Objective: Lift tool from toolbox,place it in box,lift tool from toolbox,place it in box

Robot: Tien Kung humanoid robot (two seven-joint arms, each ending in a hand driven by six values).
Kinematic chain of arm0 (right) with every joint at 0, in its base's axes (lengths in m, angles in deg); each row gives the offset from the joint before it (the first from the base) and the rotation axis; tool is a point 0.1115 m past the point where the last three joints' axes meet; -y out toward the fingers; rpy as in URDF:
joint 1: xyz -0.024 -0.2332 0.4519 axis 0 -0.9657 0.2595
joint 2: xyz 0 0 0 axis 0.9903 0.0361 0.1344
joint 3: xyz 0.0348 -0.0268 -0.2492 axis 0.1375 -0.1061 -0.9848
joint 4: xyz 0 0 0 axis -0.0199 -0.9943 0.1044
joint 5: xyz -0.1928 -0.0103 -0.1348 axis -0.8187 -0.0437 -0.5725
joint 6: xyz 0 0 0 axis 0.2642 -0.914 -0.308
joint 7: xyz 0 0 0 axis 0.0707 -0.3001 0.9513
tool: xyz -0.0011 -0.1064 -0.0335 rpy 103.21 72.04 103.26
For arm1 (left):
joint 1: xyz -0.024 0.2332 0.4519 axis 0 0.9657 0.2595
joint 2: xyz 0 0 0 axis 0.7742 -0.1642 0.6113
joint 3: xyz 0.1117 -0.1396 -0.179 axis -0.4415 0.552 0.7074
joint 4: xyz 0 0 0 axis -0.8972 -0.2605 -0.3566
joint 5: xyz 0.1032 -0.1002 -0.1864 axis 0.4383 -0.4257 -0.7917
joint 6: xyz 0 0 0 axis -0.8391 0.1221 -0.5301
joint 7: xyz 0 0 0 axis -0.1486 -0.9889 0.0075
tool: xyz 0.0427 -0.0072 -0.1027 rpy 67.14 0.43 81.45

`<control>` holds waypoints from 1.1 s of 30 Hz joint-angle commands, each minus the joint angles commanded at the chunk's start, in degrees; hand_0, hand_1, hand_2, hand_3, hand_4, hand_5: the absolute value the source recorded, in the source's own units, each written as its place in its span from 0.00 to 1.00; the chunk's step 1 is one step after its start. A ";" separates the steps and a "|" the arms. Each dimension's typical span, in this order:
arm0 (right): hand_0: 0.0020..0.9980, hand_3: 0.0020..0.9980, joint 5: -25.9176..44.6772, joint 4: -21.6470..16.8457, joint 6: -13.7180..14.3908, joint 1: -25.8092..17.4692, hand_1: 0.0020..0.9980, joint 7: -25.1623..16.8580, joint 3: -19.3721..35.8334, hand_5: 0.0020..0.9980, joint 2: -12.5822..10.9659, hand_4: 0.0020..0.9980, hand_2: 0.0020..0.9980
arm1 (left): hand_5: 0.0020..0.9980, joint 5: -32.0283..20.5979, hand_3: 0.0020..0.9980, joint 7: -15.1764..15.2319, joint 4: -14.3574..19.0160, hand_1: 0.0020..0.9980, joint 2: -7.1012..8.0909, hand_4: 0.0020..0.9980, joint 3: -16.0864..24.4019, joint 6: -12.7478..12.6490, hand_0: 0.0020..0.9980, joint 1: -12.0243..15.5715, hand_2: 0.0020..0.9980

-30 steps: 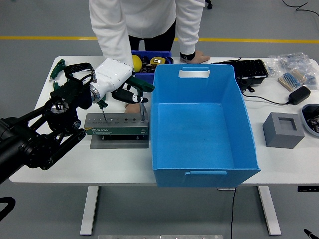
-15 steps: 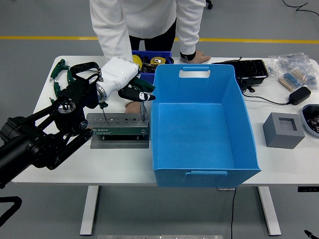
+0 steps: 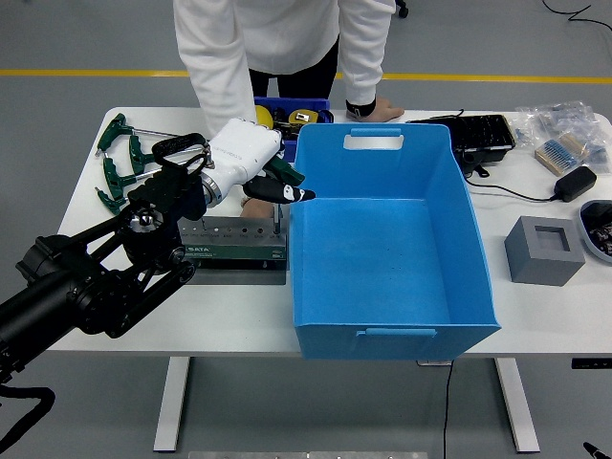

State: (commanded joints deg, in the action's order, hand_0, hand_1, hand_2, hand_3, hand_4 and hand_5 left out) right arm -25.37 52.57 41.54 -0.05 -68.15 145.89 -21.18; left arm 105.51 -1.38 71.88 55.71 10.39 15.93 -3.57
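Left hand (image 3: 258, 164), white shell with black fingers, over the back of the grey tool stand (image 3: 229, 251) at table centre-left, arm coming in from lower left. Fingers (image 3: 285, 193) curled together around the green handle of a tool (image 3: 278, 173), fingertips pointing right toward the blue box (image 3: 387, 239); tool's thin shaft running down toward the right end of the stand, cannot tell whether the tip is still seated in its hole. Green handle end poking out just beside the box's left wall, near its upper left corner. Stand lying along the box's left side, just beside it, green label on the front face, row of holes on top partly hidden by the arm. Blue box open, inside bare, handle cut-outs at far and near walls. Four green T-handle tools (image 3: 120, 158) lying on the white table (image 3: 287, 325) at far left, apart from the stand. Person in white sleeves at the far side, one hand (image 3: 373, 110) resting flat on the table behind the box, other arm reaching down behind the robot hand, mostly hidden. Small blue bin (image 3: 287, 107) with yellow item behind the box's far left corner. Right of the box: black tray (image 3: 478, 136), black adapter (image 3: 574, 182) with cable, grey block (image 3: 543, 251) with square recess, bagged parts (image 3: 564, 129) at far right corner. Right arm out of view.
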 joint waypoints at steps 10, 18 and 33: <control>0.73 0.65 0.47 0.00 0.09 -0.29 0.67 0.02 -0.29 0.81 -0.20 0.92 0.72 | 0.91 0.00 0.09 -0.21 -0.50 0.02 -0.23 1.00 -1.33 -1.40 0.31 -0.25 0.06; 0.73 0.65 0.66 0.00 0.09 -0.26 0.67 -0.04 -0.39 0.81 -0.20 0.92 0.72 | 0.89 0.00 0.03 0.19 -0.57 0.00 0.34 1.00 -1.09 -4.64 0.28 -0.82 0.01; 0.73 0.65 0.92 0.00 0.14 -0.45 0.67 -0.01 -0.49 0.81 -0.08 0.92 0.72 | 0.82 -1.60 0.00 0.92 0.26 0.00 1.48 1.00 -0.54 -9.66 0.26 -1.34 0.00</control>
State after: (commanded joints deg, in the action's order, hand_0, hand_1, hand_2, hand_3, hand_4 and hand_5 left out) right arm -24.46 52.57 41.68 -0.50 -68.15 145.40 -21.25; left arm 103.91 -0.46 72.14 57.19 9.85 6.26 -4.90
